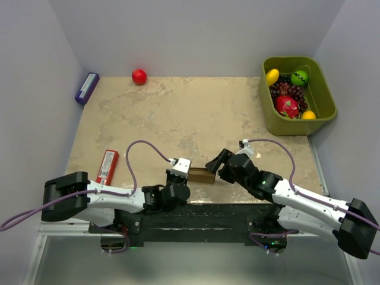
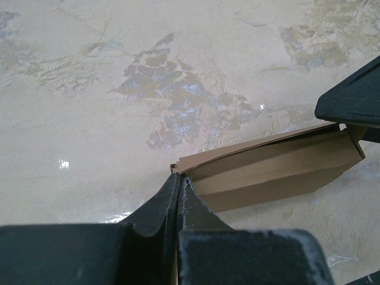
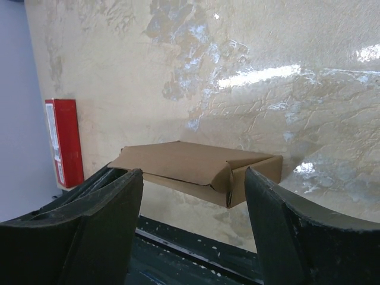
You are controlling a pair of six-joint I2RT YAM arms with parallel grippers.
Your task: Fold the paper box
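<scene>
step: flap fold | L fingers [image 2: 157,211] pinch paper box [image 2: 273,169] end | R fingers [image 3: 113,202] spread, empty, astride other end | next: prob R nips flap, tucks in

paper box [image 1: 200,174]: 1 | pincers [image 2: 178,185] [image 1: 217,168]: 2 | red packet [image 1: 107,166]: 1 | purple box [image 1: 86,88]: 1 | red ball [image 1: 139,76]: 1 | green bin [image 1: 291,126]: 1

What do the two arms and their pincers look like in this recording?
The left arm and right arm have white shells, black joints and bulky black end housings. A purple cable loops along each to the wrist. The left pincer and right pincer have matte black, wedge-shaped fingers. No markings show.
</scene>
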